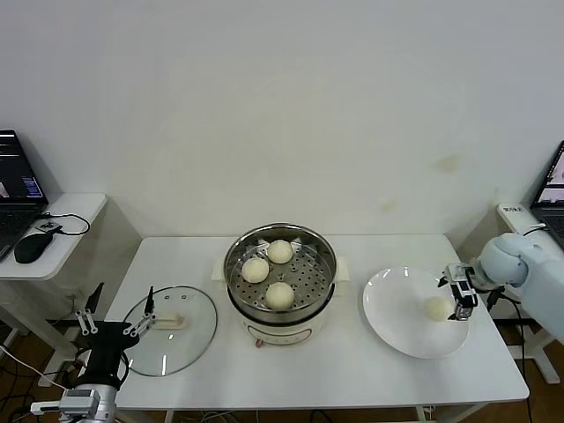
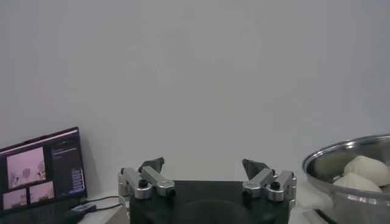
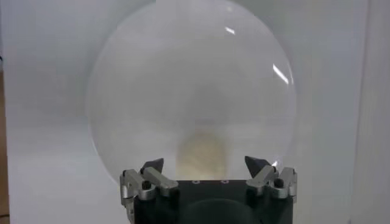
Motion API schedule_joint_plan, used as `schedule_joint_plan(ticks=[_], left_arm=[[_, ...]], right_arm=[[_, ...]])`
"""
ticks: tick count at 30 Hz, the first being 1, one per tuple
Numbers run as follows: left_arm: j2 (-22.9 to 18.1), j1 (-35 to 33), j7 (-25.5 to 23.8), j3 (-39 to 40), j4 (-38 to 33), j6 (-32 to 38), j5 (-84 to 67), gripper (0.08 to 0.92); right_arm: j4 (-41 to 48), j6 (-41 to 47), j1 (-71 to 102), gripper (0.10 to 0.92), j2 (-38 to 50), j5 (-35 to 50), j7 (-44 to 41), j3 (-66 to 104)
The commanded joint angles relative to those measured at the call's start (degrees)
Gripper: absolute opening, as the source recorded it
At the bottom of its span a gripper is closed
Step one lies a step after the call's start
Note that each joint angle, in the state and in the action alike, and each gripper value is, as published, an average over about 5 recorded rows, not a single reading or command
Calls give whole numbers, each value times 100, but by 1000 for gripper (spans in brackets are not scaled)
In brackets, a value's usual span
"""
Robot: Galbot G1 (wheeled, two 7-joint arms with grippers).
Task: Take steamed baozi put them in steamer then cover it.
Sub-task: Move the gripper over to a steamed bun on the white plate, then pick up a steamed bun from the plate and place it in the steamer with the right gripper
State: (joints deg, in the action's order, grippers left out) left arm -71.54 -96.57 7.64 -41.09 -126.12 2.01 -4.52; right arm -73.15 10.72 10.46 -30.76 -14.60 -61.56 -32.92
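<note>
The steel steamer [image 1: 322, 256] stands at the table's middle on its white base, with three baozi [image 1: 279, 294] on its perforated tray. One more baozi [image 1: 436, 307] lies on the white plate [image 1: 397, 326] at the right. My right gripper [image 1: 459, 295] is open just beside that baozi, at its right; in the right wrist view the baozi [image 3: 203, 154] sits between the open fingertips [image 3: 152, 165]. The glass cover [image 1: 189, 339] with its cream handle [image 1: 170, 320] lies flat on the table at the left. My left gripper [image 1: 115, 318] is open and empty near the cover's left edge.
A side table [image 1: 75, 211] at the far left carries a laptop [image 1: 18, 194] and a mouse [image 1: 33, 247]. Another laptop [image 1: 551, 189] stands at the far right. The steamer's rim [image 2: 341, 155] shows in the left wrist view, along with a laptop screen [image 2: 42, 167].
</note>
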Motion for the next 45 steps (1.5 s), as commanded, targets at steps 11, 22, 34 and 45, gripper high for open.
schedule_joint_plan(ticks=[11, 22, 34, 45], left_arm=[[-1, 36, -5, 6, 66, -10, 0, 823], [-5, 20, 1, -35, 66, -4, -9, 823], [12, 32, 7, -70, 76, 4, -47, 823], [64, 108, 9, -39, 141, 4, -88, 823]], right_arm=[[1002, -52, 323, 749, -746, -528, 12, 349], [1050, -59, 302, 656, -796, -637, -18, 423], [360, 107, -347, 537, -352, -88, -207, -134], [-758, 684, -3009, 545, -152, 1479, -215, -1993]])
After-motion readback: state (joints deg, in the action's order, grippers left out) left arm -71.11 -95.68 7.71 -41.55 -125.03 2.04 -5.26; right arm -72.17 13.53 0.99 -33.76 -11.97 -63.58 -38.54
